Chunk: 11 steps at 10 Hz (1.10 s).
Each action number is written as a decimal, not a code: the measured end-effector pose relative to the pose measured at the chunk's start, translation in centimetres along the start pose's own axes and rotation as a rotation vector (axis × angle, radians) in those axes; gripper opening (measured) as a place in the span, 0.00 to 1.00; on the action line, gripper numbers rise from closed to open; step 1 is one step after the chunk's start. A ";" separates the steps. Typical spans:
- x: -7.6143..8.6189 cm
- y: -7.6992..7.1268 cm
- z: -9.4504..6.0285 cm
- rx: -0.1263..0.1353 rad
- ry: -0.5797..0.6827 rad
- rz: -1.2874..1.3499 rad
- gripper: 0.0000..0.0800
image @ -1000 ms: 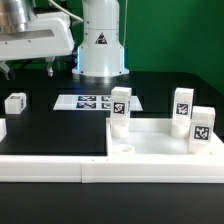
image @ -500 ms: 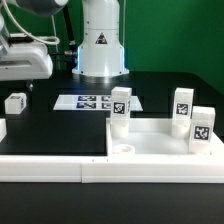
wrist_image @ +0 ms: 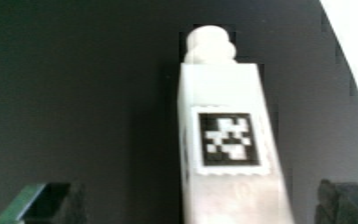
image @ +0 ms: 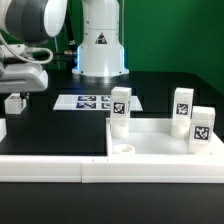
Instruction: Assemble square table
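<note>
The square table's white slab (image: 160,143) lies at the exterior view's right, with three tagged legs standing on it: one (image: 120,108) at its far-left corner and two (image: 183,103) (image: 201,127) on the right. A fourth leg (image: 15,103) lies on the black table at the far left. My gripper (image: 15,94) hangs open just above that leg. In the wrist view the leg (wrist_image: 220,120) lies lengthwise with its tag up and its peg pointing away. My gripper (wrist_image: 194,205) straddles its near end, and both fingertips (wrist_image: 43,205) stand apart from it.
The marker board (image: 93,101) lies flat in front of the robot base (image: 100,50). A long low white border wall (image: 50,166) runs along the front edge. A small white piece (image: 2,128) shows at the far left edge.
The arm has come down and moved to the exterior view's left, bringing the open gripper over the loose leg. The slab and its three legs have not moved.
</note>
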<state>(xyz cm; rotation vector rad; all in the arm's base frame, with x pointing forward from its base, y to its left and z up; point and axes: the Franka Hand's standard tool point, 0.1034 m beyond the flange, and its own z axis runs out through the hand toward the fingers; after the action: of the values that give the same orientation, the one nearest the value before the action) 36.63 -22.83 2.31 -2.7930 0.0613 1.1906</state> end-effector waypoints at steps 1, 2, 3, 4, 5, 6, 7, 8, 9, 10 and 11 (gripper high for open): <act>0.1 0.0 0.4 -0.007 -0.014 0.001 0.81; -0.3 -0.4 1.1 0.008 -0.058 0.050 0.81; -0.6 -1.1 1.8 0.027 -0.128 0.107 0.81; 0.0 -1.3 2.0 0.023 -0.141 0.106 0.81; -0.3 -0.9 2.3 0.044 -0.164 0.119 0.81; -0.2 -0.8 2.3 0.042 -0.162 0.119 0.81; -0.2 -0.8 2.3 0.042 -0.162 0.118 0.81; -0.3 -0.8 2.3 0.043 -0.162 0.119 0.65; -0.3 -0.8 2.3 0.043 -0.163 0.119 0.48; -0.3 -0.8 2.3 0.043 -0.162 0.119 0.48; -0.3 -0.8 2.3 0.043 -0.163 0.119 0.36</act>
<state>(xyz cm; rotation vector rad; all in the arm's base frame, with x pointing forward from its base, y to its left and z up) 34.82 -21.81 0.95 -2.6782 0.2404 1.4211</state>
